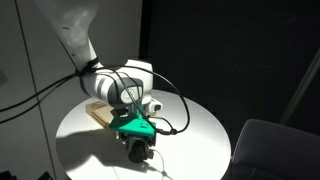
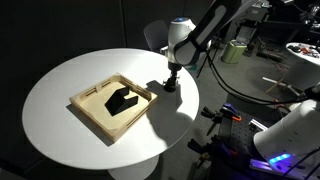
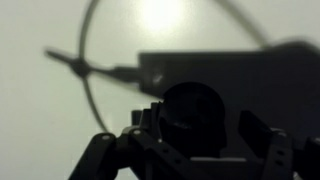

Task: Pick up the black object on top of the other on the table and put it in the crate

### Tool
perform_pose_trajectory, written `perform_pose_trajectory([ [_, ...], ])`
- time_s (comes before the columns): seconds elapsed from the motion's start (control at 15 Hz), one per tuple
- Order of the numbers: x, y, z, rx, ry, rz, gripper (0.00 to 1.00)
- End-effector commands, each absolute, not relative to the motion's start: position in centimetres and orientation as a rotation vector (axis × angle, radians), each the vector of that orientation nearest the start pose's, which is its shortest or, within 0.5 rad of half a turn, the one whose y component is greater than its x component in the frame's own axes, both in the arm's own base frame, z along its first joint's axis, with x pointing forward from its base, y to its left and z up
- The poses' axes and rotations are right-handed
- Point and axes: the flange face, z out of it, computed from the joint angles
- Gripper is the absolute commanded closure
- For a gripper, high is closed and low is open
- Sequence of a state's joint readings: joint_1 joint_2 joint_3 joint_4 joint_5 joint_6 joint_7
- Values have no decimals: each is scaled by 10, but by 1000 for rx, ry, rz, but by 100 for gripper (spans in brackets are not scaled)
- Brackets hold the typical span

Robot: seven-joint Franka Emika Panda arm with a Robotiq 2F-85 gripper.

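I had the gripper [image 2: 170, 84] lowered to the round white table [image 2: 60, 90], its jaws standing apart. In the wrist view, the black object [image 3: 195, 112] sat between the fingers [image 3: 262, 150] as a dark rounded lump. I could not tell whether either pad touched it. The light wooden crate [image 2: 88, 112] lay just beside the jaws and held a black arch-shaped block [image 2: 122, 100].

The round white table [image 2: 55, 85] is brightly lit. The shallow wooden crate [image 2: 87, 120] is set on it, and a black arch-shaped block [image 2: 121, 100] is held inside. The gripper [image 2: 170, 85] is lowered just beside the crate's corner; its jaws cannot be made out.
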State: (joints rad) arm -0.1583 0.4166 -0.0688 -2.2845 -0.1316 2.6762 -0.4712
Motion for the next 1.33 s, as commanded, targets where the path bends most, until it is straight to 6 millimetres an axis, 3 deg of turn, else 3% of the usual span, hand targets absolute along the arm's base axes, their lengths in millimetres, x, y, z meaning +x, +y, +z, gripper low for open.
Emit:
perform_pose_trajectory([
  [0.0,511,-122,169,-3176,-556,55,42],
  [0.13,511,-124,170,-3179,-554,50,58],
  [0.2,512,-124,172,-3180,-553,46,60],
  [0.67,513,-123,194,-3189,-551,-1,60],
  [1.27,541,-130,266,-3204,-460,-76,60],
])
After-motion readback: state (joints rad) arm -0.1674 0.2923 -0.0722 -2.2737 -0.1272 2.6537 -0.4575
